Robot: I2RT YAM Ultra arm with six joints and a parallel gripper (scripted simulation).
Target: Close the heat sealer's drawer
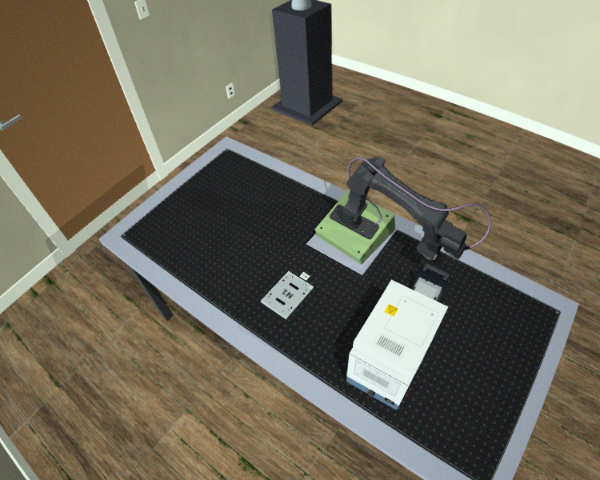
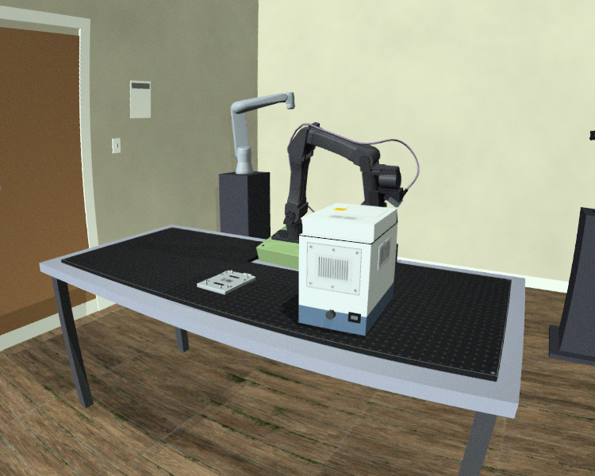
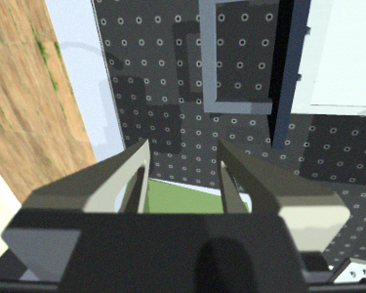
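While the drawer juts from the heat sealer toward the desk's far long edge, the step in hand looks like lining up for the push. The gripper hangs just beyond the drawer's dark front panel, jaws partly apart with nothing between them; perforated board and the arm's green base show through the gap. The sealer stands near the right end of the desk, closer to the near long edge. Its long axis runs from near edge to far edge, drawer mouth facing the far edge. The seal sheet lies pale and flat in the drawer; the light cannot be seen. Next, I judge, the fingers should meet the front panel squarely and press along that axis, gently enough that the unfixed sealer neither slides nor turns.
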